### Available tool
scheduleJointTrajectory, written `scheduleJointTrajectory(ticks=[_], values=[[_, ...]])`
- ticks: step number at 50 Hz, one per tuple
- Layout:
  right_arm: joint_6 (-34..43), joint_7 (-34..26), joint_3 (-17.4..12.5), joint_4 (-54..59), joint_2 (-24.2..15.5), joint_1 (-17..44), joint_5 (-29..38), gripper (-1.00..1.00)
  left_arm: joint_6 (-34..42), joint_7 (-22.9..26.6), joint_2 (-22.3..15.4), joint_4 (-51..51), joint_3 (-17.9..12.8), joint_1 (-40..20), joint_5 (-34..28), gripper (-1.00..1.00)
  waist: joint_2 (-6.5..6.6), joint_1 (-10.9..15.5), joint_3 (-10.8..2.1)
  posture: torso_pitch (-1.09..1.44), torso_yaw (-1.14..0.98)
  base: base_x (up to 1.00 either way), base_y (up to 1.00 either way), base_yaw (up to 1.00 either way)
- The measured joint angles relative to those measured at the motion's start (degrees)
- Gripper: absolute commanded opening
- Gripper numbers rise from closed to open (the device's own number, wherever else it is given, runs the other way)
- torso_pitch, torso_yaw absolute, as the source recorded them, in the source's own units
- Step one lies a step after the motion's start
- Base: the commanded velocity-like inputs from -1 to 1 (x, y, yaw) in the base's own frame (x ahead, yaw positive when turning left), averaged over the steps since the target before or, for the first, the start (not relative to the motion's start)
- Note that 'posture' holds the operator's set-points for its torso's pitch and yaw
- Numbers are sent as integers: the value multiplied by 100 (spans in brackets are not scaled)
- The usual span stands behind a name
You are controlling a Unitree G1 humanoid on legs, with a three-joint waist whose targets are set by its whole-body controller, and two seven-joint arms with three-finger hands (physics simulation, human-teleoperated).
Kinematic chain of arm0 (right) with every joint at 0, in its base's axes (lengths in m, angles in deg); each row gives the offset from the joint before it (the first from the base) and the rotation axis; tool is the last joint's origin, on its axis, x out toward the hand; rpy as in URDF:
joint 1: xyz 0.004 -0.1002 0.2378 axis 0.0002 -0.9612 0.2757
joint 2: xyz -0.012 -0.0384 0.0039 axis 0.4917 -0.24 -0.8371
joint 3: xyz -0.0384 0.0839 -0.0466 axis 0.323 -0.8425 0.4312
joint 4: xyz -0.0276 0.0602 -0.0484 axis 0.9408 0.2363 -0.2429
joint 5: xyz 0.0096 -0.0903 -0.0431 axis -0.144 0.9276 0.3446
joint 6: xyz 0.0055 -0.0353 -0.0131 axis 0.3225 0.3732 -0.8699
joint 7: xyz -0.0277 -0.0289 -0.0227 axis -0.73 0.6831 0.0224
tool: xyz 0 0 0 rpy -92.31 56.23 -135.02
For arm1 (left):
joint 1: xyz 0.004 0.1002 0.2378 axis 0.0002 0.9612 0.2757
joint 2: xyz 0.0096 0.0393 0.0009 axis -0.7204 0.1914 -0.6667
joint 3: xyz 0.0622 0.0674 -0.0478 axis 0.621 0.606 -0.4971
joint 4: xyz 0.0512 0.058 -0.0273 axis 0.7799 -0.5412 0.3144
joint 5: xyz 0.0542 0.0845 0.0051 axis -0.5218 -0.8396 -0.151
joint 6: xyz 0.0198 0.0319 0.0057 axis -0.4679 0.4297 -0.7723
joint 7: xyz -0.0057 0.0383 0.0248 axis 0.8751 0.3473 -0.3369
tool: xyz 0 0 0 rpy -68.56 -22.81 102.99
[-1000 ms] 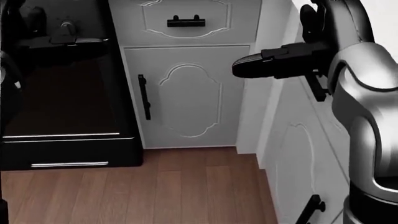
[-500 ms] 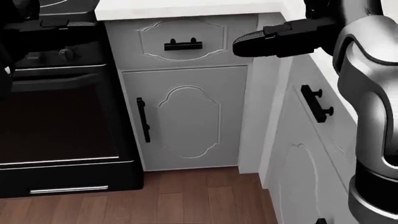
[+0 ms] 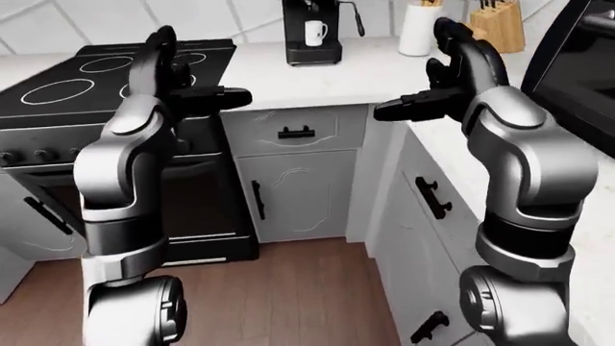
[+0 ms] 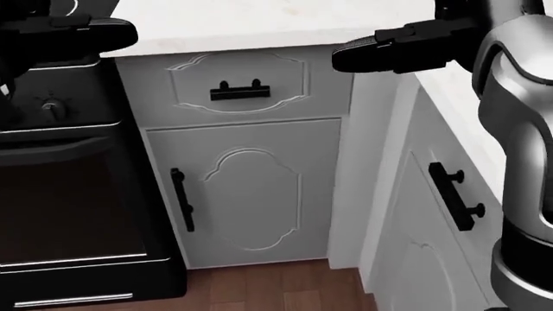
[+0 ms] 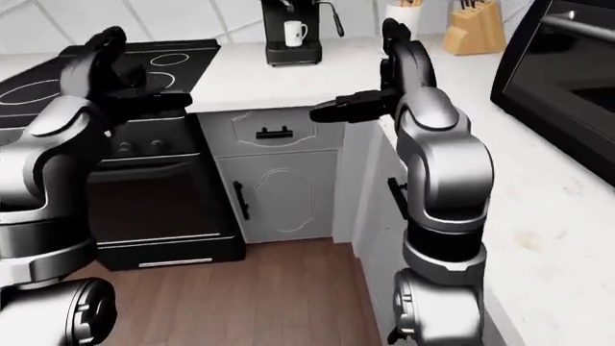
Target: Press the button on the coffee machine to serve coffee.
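The black coffee machine (image 3: 312, 32) stands on the white counter (image 3: 317, 76) at the top of the left-eye view, with a white mug (image 3: 314, 32) under its spout. Its button is too small to make out. Both of my hands are raised well short of the machine. My left hand (image 3: 226, 97) hangs over the stove's right edge with its fingers stretched out, open and empty. My right hand (image 3: 394, 109) is over the counter's inner corner, its fingers pointing left, open and empty. In the head view the fingers (image 4: 389, 48) of that hand show above the cabinets, with its forearm at the right.
A black stove (image 3: 86, 79) with its oven door (image 4: 69, 194) fills the left. White cabinets with a drawer handle (image 4: 240, 91) sit under the counter. A white utensil holder (image 3: 418, 29), a knife block (image 3: 495, 25) and a black microwave (image 3: 577, 65) stand at the right. The floor is wood.
The head view has tilted up: cabinet and oven slid down the picture, and the countertop edge came in at the top. My left hand's fingers now show at the top left.
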Motion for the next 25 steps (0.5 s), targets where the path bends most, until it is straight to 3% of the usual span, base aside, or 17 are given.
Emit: scheduleJointTrajectory(ticks=[3,5,11,13,15,16,19,25], values=[[104,-63,108,64,33,-42,-60,100,18,-33,2,-200,-42,131,-44,100,39,70,43,0,0,35,0,0],[121,-72,75,56,24,-42,-59,100,53,-43,15,-256,-14,126,-58,100,-43,84,1,0,0,35,0,0],[5,-36,32,-43,26,39,8,100,-49,-7,8,-146,-12,92,-35,100,-427,176,-50,0,0,33,0,0],[-29,-40,39,-51,26,37,11,100,-64,-14,5,-117,-16,61,-34,100,-643,169,-94,0,0,31,0,0],[-52,-41,0,-20,16,-67,24,100,-101,-10,84,-73,33,150,-27,100,-577,92,26,0,0,29,0,0],[-32,-34,-31,16,7,-138,42,100,-80,4,119,-103,91,184,-9,100,-618,66,62,0,0,24,0,0],[44,-12,-65,121,2,-156,88,100,28,36,131,-182,145,200,38,100,-601,28,-7,0,0,17,0,0],[-67,-23,-37,15,12,-65,80,100,-6,3,72,-23,45,115,26,100,-172,39,-74,0,0,8,0,0]])
